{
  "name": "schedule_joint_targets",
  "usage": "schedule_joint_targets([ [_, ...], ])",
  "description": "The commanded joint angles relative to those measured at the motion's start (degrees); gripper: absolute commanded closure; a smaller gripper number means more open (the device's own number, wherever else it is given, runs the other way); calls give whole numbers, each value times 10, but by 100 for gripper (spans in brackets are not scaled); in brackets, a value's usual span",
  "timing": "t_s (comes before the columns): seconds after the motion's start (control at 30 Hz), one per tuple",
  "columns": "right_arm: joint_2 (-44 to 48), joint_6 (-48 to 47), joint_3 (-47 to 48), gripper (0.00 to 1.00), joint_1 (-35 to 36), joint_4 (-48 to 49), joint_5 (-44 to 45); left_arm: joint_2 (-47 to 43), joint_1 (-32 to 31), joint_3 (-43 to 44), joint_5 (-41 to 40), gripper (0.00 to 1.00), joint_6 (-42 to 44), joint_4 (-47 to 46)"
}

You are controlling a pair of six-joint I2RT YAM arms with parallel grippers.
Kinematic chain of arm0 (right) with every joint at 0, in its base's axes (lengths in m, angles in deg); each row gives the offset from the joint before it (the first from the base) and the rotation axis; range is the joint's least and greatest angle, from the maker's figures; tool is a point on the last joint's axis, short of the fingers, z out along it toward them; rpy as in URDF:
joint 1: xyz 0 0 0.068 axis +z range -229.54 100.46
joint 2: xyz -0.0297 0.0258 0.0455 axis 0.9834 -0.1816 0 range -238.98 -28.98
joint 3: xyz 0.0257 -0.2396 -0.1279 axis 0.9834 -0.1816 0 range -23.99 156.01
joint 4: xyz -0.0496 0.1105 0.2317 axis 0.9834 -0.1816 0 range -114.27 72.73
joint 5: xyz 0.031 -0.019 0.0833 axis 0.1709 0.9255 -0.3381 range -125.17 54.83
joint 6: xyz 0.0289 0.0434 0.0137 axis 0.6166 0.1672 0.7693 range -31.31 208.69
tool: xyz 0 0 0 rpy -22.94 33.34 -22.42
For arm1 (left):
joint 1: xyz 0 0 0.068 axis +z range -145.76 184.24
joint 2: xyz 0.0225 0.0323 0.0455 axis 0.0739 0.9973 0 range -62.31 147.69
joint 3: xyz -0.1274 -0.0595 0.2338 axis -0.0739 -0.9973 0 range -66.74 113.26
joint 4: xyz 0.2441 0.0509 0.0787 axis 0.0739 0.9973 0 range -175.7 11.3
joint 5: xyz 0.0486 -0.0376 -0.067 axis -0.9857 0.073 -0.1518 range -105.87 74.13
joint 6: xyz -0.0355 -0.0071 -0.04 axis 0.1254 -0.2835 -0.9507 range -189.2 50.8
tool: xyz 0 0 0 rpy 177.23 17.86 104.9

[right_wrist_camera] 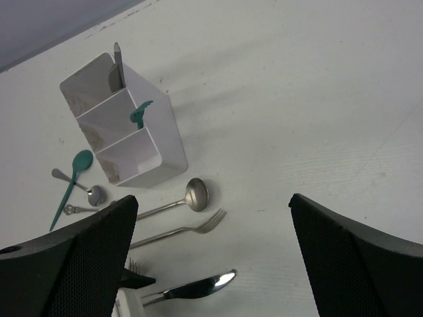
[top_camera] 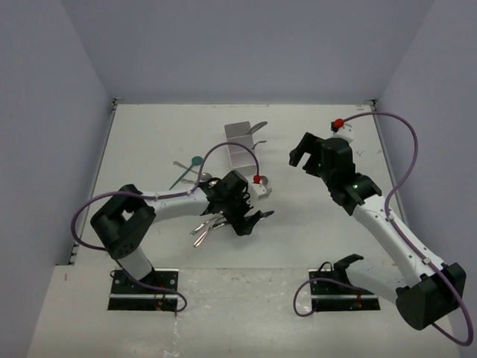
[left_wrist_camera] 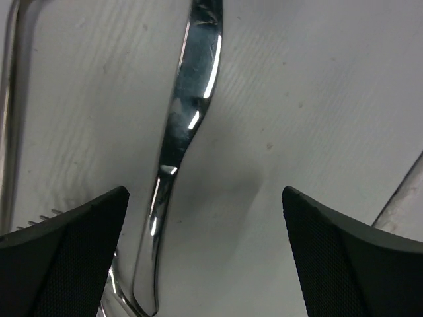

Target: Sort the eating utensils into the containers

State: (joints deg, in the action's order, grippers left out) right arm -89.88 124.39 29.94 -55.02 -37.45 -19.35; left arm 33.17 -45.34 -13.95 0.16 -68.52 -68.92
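From above, your left gripper (top_camera: 257,218) sits low over loose silver utensils (top_camera: 205,227), apparently lining up a pick. Your right gripper (top_camera: 300,156) hangs beside the white box (top_camera: 242,143). Left wrist: fingers (left_wrist_camera: 66,254) wide apart, straddling a silver handle (left_wrist_camera: 188,112). Right wrist: fingers (right_wrist_camera: 66,257) spread, holding nothing. The box's far compartment holds a silver piece (right_wrist_camera: 117,69), the middle one a teal piece (right_wrist_camera: 140,113), and the near one looks empty.

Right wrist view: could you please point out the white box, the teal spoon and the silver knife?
white box (right_wrist_camera: 170,135), right wrist view, on its outer side wall.
teal spoon (right_wrist_camera: 82,160), right wrist view, on its bowl.
silver knife (right_wrist_camera: 198,286), right wrist view, on its blade.
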Motion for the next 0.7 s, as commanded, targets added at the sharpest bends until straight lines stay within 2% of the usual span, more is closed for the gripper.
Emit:
schedule_joint_targets([
  [0.0,15,-19,-7,1,-6,-2,-23,33,-3,15,-39,0,-2,6],
  [0.1,11,-14,-15,1,-8,-1,-35,43,-3,6,-91,0,-24,11],
  [0.2,7,-9,-21,1,-9,0,-37,47,-3,6,-82,10,-38,30],
  [0.3,7,-11,-23,1,-10,1,-32,35,-15,-2,-98,27,-74,42],
  [0.37,7,-13,-23,1,-10,3,-26,28,-38,-10,-109,33,-92,58],
  [0.5,11,-14,-24,1,-12,9,-23,34,-70,-16,-147,53,-111,79],
  [0.6,12,-15,-25,1,-12,14,-25,61,-84,0,-157,60,-120,105],
  [0.67,13,-18,-24,1,-12,14,-22,66,-99,6,-194,61,-132,134],
])
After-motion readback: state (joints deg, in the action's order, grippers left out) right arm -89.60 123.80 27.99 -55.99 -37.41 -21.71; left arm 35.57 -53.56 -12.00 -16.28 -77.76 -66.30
